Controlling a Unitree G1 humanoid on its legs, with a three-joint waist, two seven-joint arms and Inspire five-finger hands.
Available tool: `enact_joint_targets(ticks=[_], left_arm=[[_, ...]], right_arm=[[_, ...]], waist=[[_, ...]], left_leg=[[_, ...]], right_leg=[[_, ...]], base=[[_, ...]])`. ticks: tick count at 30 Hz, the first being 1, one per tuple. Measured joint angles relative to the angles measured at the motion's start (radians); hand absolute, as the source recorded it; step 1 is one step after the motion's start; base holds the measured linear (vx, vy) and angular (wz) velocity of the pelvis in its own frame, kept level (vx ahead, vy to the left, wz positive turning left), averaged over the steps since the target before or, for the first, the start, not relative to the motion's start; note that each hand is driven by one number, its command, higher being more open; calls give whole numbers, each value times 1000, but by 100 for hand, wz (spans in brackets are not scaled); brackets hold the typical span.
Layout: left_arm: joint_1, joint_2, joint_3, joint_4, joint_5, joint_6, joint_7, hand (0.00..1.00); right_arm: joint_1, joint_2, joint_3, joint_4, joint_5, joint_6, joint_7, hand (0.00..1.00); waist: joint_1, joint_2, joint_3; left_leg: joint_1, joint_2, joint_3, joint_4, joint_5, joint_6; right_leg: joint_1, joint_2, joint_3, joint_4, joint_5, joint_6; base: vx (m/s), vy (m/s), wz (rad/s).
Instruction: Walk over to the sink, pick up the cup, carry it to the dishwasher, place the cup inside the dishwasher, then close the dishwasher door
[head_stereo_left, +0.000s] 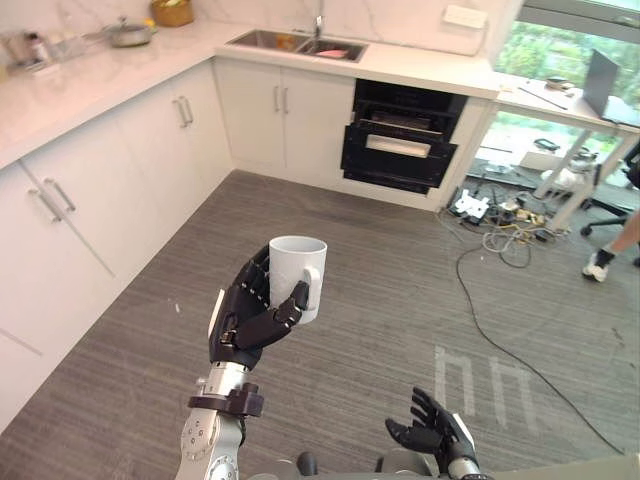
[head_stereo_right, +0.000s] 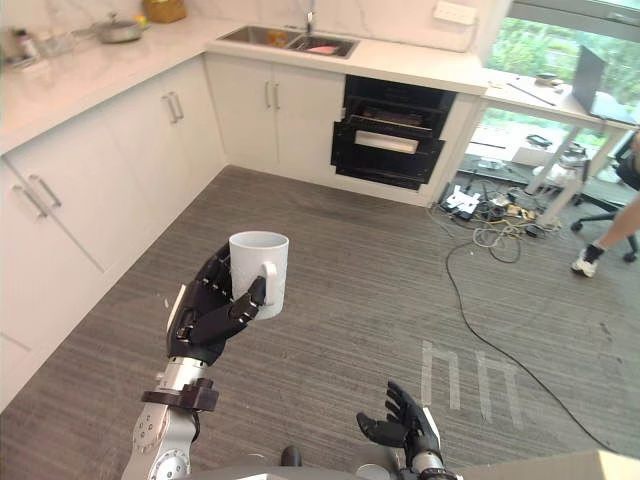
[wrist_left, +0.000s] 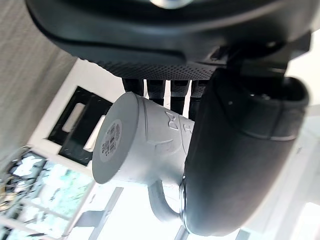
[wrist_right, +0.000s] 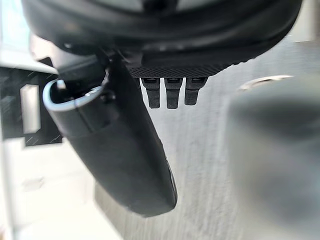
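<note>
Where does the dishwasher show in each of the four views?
Left eye view: dishwasher upper middle, under the counter.
Right eye view: upper middle too.
Left wrist view: beyond the cup in the left hand.
Right wrist view: beyond the right hand thumb.
Shared landmark: white cabinets beside it.

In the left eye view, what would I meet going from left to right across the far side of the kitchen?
Silver pan → brown container → sink → dishwasher → laptop.
</note>
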Motion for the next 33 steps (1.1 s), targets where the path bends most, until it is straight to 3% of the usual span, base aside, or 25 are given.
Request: enact_joint_targets(ticks=[1,2,3,4,5,7,9,10,11,12,13,14,15,16,18,20,22,23,24,26,28,29,30,32,33], left_arm=[[-2,1,-1,-8,0,-3,0,30],[-21,5,-1,-33,0,-8,2,30],[-36,1,-2,-35,-1,-12,2,30],[-38,-2,6,-30,-3,-5,5,30],[-33,0,6,-28,-7,-2,5,30],[-28,10,-7,-30,-8,-5,-18,30],[9,8,-12,-33,-9,-20,-23,30],[67,1,-9,-33,-20,-32,-23,30],[99,-7,-16,-35,-29,-45,-26,30],[97,-15,-21,-32,-29,-44,-27,30],[114,-32,-27,-24,-29,-44,-29,30],[130,-50,-26,-17,-29,-44,-29,30],[127,-50,-27,-16,-30,-46,-30,30],[108,-52,-31,-16,-39,-48,-42,30],[76,-49,-33,-16,-40,-48,-64,30],[47,-42,-34,-21,-39,-46,-71,30],[30,-45,-42,-39,-39,-42,-69,30],[34,-43,-48,-68,-38,-41,-67,30],[40,-34,-56,-74,-37,-40,-66,30],[24,-21,-50,-73,-37,-28,-57,30],[21,-12,-57,-59,-36,-13,-53,30],[21,3,-61,-49,-36,1,-49,30],[22,5,-63,-42,-36,5,-47,30],[30,0,-72,-24,-27,7,-45,30],[29,0,-77,-24,-26,5,-46,30]], right_arm=[[1,5,4,-14,1,-2,5,90],[17,19,16,-73,3,-21,15,90],[21,15,17,-95,4,-34,19,90],[18,10,41,-101,3,-32,29,90],[30,9,47,-104,3,-31,37,90],[84,6,77,-141,3,-25,58,90],[113,2,98,-179,2,-7,68,90],[130,-7,118,-199,2,1,69,90],[146,-15,132,-231,3,-5,68,90],[149,-18,128,-243,4,-3,64,90],[154,-29,130,-245,3,4,58,90],[166,-37,131,-246,3,3,59,90],[168,-35,129,-247,4,2,57,90],[162,-33,125,-247,8,3,47,90],[145,-39,114,-261,39,3,34,90],[144,-48,109,-302,57,5,20,90],[131,-64,108,-307,83,4,5,90],[107,-75,111,-282,84,3,2,90],[79,-68,116,-227,83,6,-6,90],[46,-33,131,-193,83,20,-19,90],[23,4,130,-187,83,31,-25,90],[13,23,130,-174,83,32,-25,90],[13,26,130,-169,83,32,-25,90],[38,27,129,-142,82,32,-24,90],[47,27,129,-142,82,30,-24,90]], waist=[[-1,-4,-3],[-13,-30,3],[-12,-21,19],[-5,-38,19],[-13,-24,12],[-38,-23,1],[-41,-23,-23],[-38,-3,-55],[-49,37,-68],[-51,57,-58],[-30,73,-62],[-11,74,-72],[-6,72,-80],[7,69,-90],[20,62,-88],[35,30,-74],[63,28,-73],[81,32,-78],[107,6,-114],[99,-39,-138],[93,-58,-138],[87,-67,-134],[83,-67,-131],[63,-42,-113],[57,-31,-110]], left_leg=[[12,-3,-5,-20,-7,-7],[-31,1,22,184,-108,22],[-38,9,18,241,-168,12],[-34,-3,19,311,-224,8],[-39,-3,5,334,-245,7],[-43,-3,-69,400,-303,3],[-39,1,-105,424,-353,-2],[-2,29,-101,410,-380,-21],[-40,93,-78,615,-402,-30],[-78,128,-59,731,-390,-30],[-139,190,5,907,-294,-24],[-176,249,74,1047,-138,-20],[-195,268,86,1087,-141,-26],[-240,298,114,1102,-198,-38],[-315,323,181,1032,-273,-57],[-378,291,258,860,-291,-71],[-426,240,231,617,-225,-118],[-434,215,180,457,-108,-127],[-427,198,184,485,-42,-60],[-430,182,203,582,-154,-36],[-367,167,216,599,-230,-31],[-287,148,222,552,-257,-31],[-241,140,225,524,-266,-36],[-20,130,235,375,-271,-37],[24,135,235,338,-271,-38]], right_leg=[[-11,16,-6,-43,-2,-3],[-42,2,-17,-135,-15,-34],[-51,3,-26,-137,-20,-38],[-82,-12,4,-149,-17,-39],[-97,-6,11,-167,-13,-38],[-108,4,29,-214,2,-42],[-102,13,18,-218,0,-44],[-52,48,-1,-245,-10,-58],[15,92,-39,-293,-17,-99],[42,102,-58,-291,-44,-100],[87,123,-58,-296,-71,-114],[165,131,-53,-346,-94,-115],[200,132,-57,-372,-100,-111],[250,128,-64,-417,-108,-104],[315,107,-62,-490,-101,-84],[422,46,-56,-574,-91,-67],[469,14,-14,-572,-85,-56],[500,13,45,-569,-85,-56],[516,-10,126,-556,-81,-55],[500,-41,199,-477,-16,-28],[435,-55,246,-275,124,14],[345,-64,270,-59,203,79],[299,-71,266,49,202,77],[158,-71,179,290,121,-13],[126,-60,155,299,99,-18]], base=[[199,-9,51],[224,-44,41],[280,-69,26],[181,-81,11],[212,-92,36],[325,-150,104],[389,-189,68],[530,-172,40],[551,-152,52],[554,-105,43],[554,-68,9],[588,-44,-3],[648,-3,5],[637,33,10],[732,78,11],[743,153,19],[566,204,1],[707,331,-36],[879,402,-32],[785,339,-12],[703,298,-14],[494,203,-16],[821,303,-27],[565,143,-27],[467,66,-14]])
